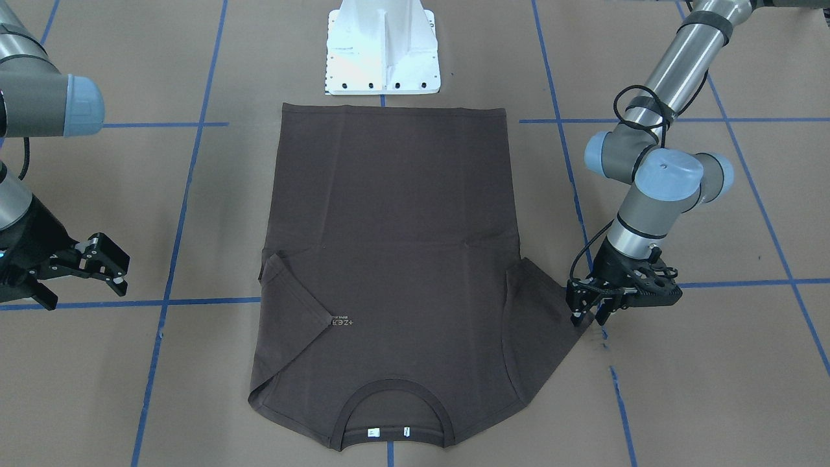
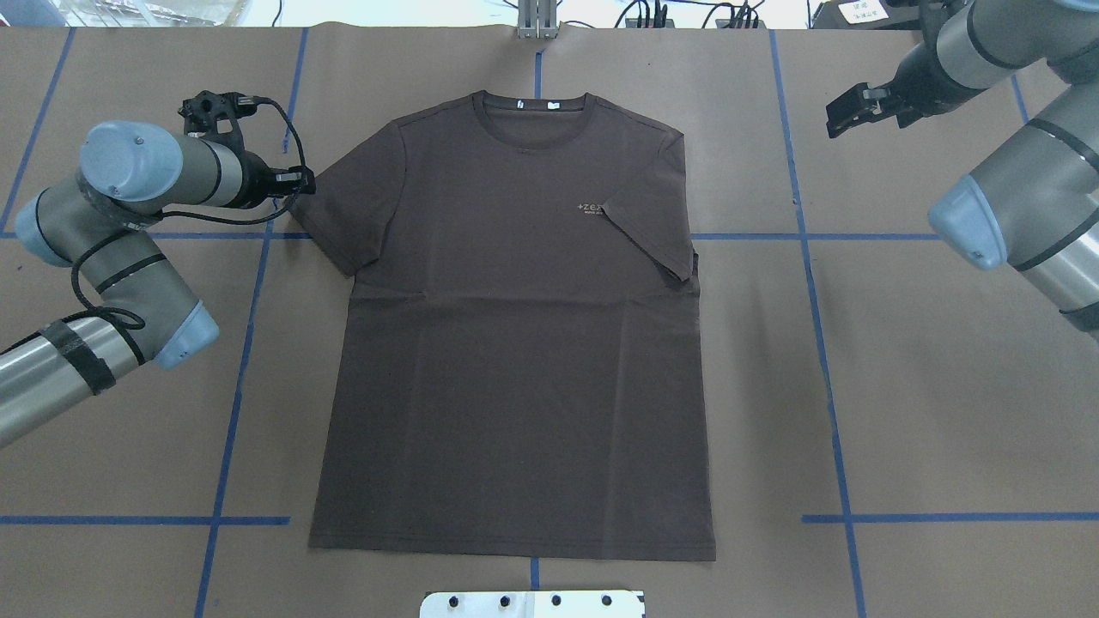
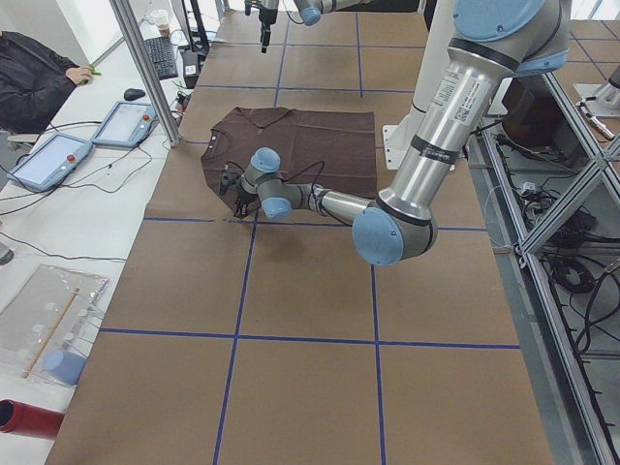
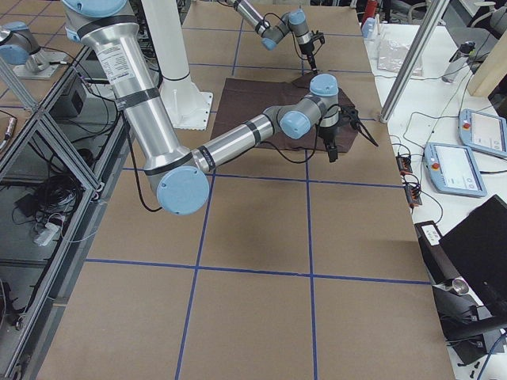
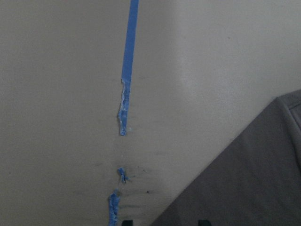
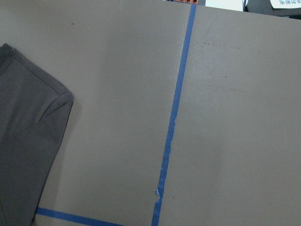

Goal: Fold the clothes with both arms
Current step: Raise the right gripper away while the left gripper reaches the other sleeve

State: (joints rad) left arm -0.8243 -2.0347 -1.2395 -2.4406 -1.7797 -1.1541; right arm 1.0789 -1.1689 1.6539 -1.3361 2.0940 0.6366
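Overhead exterior shows the dark brown cotton T-shirt [image 2: 515, 360] flat, only one sleeve [image 2: 652, 232] folded; the black left gripper [image 2: 299, 181] waits with jaws apart at the other sleeve [image 2: 343, 215], the black right gripper [image 2: 846, 112] likewise spread, well apart.

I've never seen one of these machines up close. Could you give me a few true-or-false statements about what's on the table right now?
1. The T-shirt lies flat on the table. True.
2. Both sleeves are folded over the chest. False: only the right-side sleeve is folded in; the left-side sleeve is spread out.
3. The right gripper holds the shirt. False: the right gripper is open, off the fabric.
4. The left gripper is at the tip of the spread-out sleeve. True.
5. The hem lies nearest the white base. True.
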